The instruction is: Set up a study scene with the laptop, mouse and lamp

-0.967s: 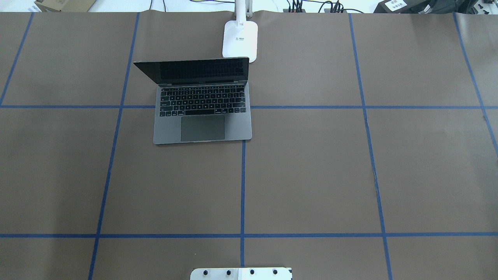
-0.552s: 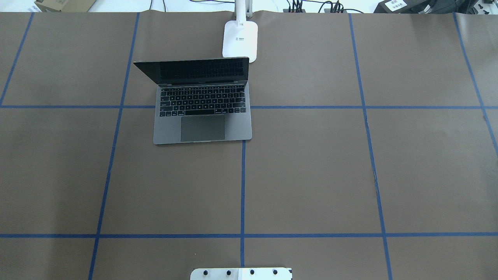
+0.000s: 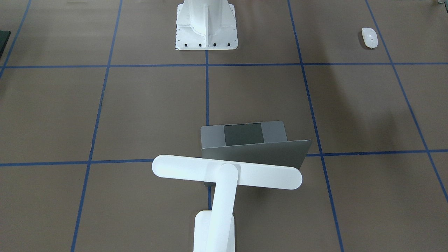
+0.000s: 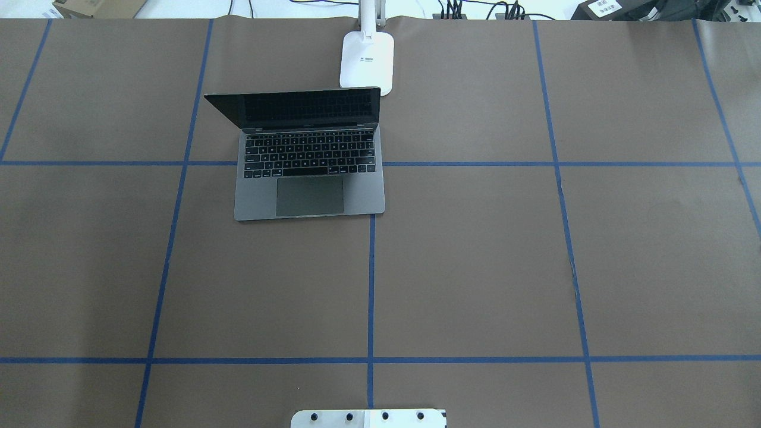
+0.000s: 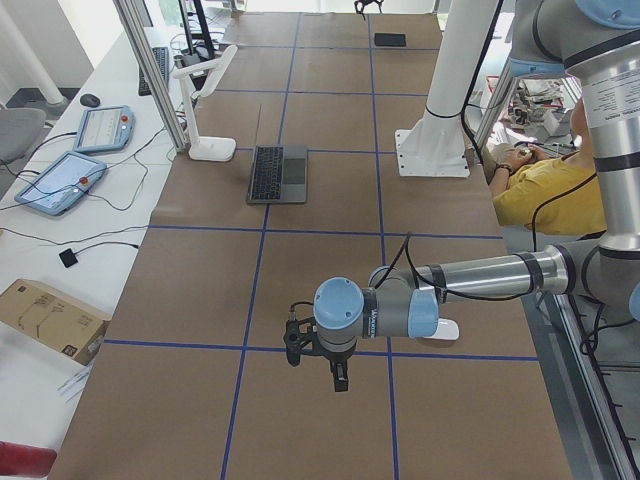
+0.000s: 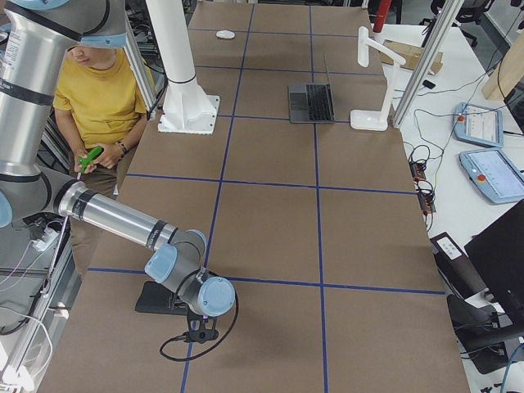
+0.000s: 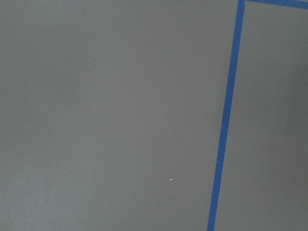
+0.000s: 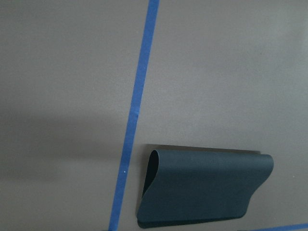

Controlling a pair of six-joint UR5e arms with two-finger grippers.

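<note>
The grey laptop [image 4: 309, 160] stands open left of the table's middle, screen toward the far edge. Just behind it is the white lamp [image 4: 367, 62]; its bar head [image 3: 227, 171] hangs over the lid in the front-facing view. The white mouse [image 3: 369, 37] lies far off on my left side, near my edge of the table; in the left side view the mouse [image 5: 447, 330] peeks from behind my left forearm. My left gripper [image 5: 338, 376] hangs over bare table there. My right gripper [image 6: 201, 330] hovers at the table's right end. Both show only in side views, the left one open, but I cannot tell the right one's state.
A black pad [image 8: 207, 187] with one edge curled up lies below the right wrist. The white pedestal [image 3: 206, 24] is bolted at mid-table on the robot's side. A person in a yellow shirt [image 6: 98, 98] sits behind the robot. Blue tape lines grid the brown table cover.
</note>
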